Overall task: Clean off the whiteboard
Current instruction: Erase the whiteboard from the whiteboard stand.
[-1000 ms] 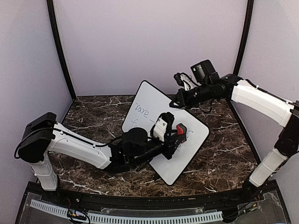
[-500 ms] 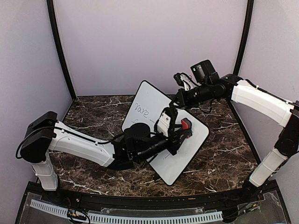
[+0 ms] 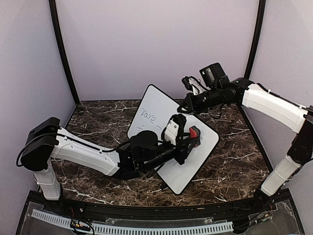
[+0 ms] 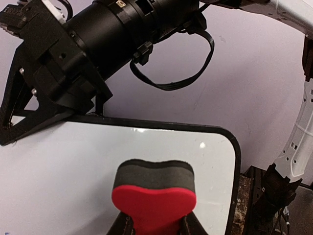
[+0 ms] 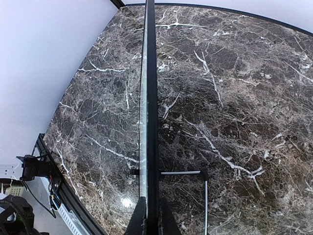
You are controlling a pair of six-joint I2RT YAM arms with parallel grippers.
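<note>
The whiteboard (image 3: 155, 108) stands at an angle on its lower edge over the marble table, with blue-grey handwriting (image 3: 146, 116) on its upper left part. My right gripper (image 3: 187, 104) is shut on the board's upper edge; in the right wrist view the board's thin black rim (image 5: 149, 98) runs edge-on between the fingers of the right gripper (image 5: 150, 218). My left gripper (image 3: 191, 137) is shut on a red eraser (image 3: 194, 131) with a dark felt pad. The eraser (image 4: 154, 196) sits against the whiteboard (image 4: 73, 161) near its right rounded corner, gripped by the left gripper (image 4: 156, 226).
The dark marble table (image 3: 234, 166) lies under both arms. Black frame posts (image 3: 61, 49) stand at the back corners, and a slotted rail (image 3: 146, 227) runs along the front. A thin wire leg (image 5: 205, 196) sticks out behind the board.
My left gripper has carried the eraser a little up and right across the board, towards its right corner. The right arm and the board have held still.
</note>
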